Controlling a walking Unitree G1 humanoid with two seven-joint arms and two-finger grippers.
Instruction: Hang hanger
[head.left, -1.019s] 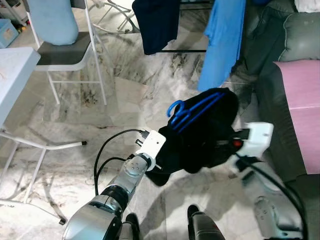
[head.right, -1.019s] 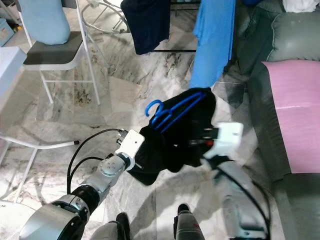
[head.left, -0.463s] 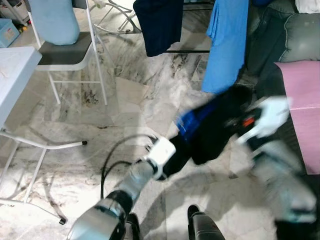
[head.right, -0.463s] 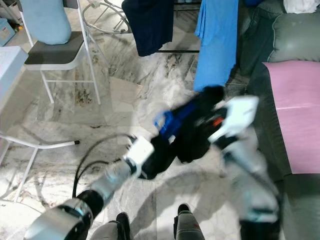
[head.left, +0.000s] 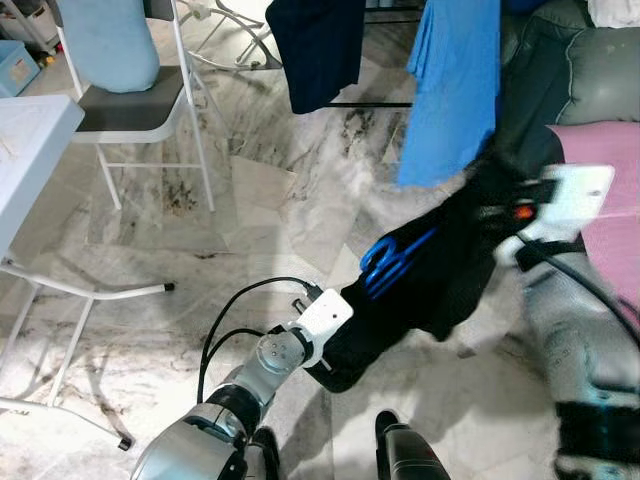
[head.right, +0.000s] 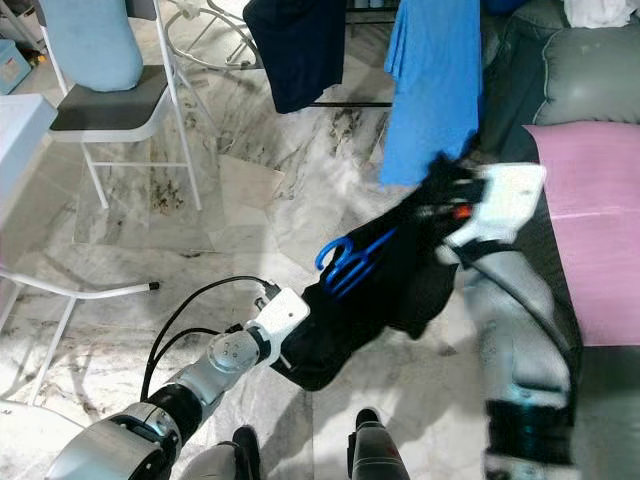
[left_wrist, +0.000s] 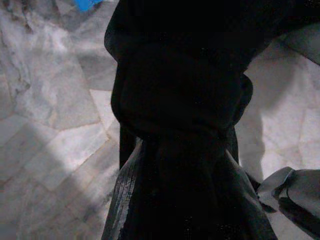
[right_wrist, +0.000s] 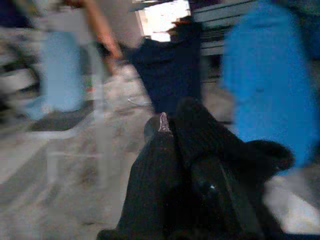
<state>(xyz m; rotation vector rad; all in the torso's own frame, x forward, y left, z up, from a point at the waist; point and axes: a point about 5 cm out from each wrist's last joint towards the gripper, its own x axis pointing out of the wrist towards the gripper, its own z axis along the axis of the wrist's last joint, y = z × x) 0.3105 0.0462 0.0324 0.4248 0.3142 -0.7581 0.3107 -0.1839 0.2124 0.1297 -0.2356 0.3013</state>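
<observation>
A black garment (head.left: 440, 275) with a blue hanger (head.left: 395, 258) in it hangs stretched between my two grippers, above the marble floor. My left gripper (head.left: 338, 345) is shut on the garment's lower end, and its fingers (left_wrist: 131, 200) are wrapped in bunched black cloth. My right gripper (head.left: 492, 205) is shut on the upper end, higher and to the right, just below a hanging blue shirt (head.left: 450, 80). In the right wrist view its fingers (right_wrist: 155, 165) pinch the black cloth, with the blue shirt (right_wrist: 270, 75) close ahead.
A dark navy shirt (head.left: 315, 50) hangs beside the blue one on a drying rack (head.left: 370, 103). A white folding chair (head.left: 130, 100) stands at the back left and a white table (head.left: 25, 150) at the left. A grey sofa (head.left: 590, 70) with a pink blanket (head.left: 610, 170) lies right.
My right gripper has risen and swung right toward the blue shirt, pulling the black garment out long. The left gripper has stayed low, shifting slightly right. The hanger now lies lower in the cloth.
</observation>
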